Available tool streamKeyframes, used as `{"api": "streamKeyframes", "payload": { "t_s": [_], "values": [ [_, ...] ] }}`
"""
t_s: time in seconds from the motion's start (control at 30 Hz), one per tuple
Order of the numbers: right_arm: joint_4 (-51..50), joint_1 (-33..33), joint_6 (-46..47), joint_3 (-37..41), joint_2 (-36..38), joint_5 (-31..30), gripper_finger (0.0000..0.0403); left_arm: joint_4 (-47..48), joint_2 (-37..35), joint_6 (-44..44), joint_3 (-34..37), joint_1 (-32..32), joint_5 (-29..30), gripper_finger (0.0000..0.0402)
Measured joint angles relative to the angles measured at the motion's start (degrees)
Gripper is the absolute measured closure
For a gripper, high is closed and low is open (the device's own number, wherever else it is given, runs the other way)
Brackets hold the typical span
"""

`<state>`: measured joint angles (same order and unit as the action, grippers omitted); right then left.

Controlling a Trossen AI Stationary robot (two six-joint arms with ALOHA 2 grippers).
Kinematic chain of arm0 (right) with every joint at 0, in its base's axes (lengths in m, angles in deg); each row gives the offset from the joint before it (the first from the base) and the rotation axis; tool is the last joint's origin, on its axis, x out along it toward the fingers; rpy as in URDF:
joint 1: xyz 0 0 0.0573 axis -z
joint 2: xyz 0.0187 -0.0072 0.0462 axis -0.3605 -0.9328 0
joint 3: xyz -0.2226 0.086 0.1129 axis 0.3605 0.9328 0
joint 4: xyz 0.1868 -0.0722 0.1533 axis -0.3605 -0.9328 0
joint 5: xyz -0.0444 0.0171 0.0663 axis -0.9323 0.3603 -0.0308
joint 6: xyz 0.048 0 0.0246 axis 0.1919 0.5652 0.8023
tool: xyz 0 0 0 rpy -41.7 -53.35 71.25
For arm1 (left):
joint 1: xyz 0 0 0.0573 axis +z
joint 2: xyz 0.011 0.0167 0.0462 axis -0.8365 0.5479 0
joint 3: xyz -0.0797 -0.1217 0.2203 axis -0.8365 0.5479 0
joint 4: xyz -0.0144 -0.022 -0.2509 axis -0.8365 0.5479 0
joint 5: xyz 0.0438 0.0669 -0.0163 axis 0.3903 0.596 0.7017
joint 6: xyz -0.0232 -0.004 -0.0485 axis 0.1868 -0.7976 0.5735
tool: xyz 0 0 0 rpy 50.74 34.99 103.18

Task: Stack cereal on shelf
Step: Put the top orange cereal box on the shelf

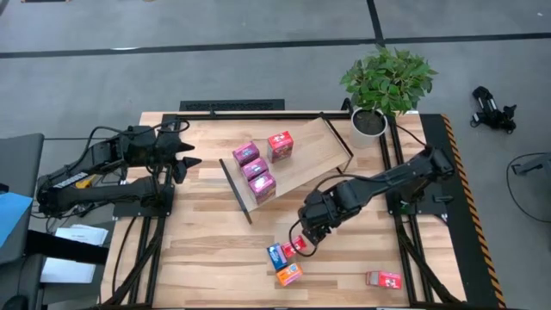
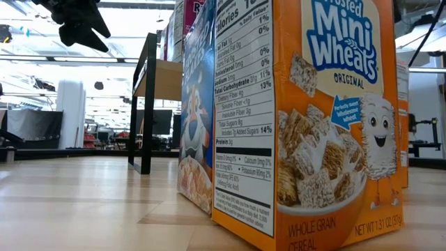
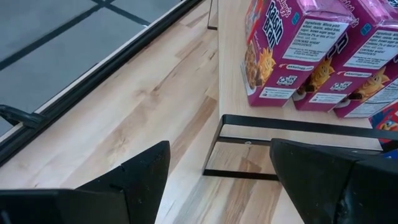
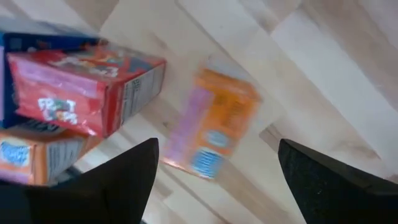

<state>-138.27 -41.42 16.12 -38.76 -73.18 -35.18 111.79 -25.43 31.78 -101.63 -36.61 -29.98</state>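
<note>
Slatted wooden table (image 1: 198, 250), tilted shelf (image 1: 314, 155) with four cereal boxes (image 1: 261, 185), loose boxes (image 1: 288, 275) in front

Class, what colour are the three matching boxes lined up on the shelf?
Magenta-pink boxes on the shelf, clearest in the left wrist view.

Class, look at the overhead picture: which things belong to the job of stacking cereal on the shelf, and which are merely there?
Belongs to the job:
- shelf
- pink boxes and a red box on the shelf
- blue box, small red box, orange box and a lone red box on the table

Merely there:
- potted plant
- black device on the floor
</note>
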Motion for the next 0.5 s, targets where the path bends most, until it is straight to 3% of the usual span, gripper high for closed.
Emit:
{"api": "streamKeyframes", "payload": {
  "t_s": [0.5],
  "values": [
    [1.63, -3.73, 9.77, 0.00, -0.28, -11.06, 0.0050, 1.90, 0.00, 1.09, 0.00, 0.00, -0.02, 0.0133]
  ]
}}
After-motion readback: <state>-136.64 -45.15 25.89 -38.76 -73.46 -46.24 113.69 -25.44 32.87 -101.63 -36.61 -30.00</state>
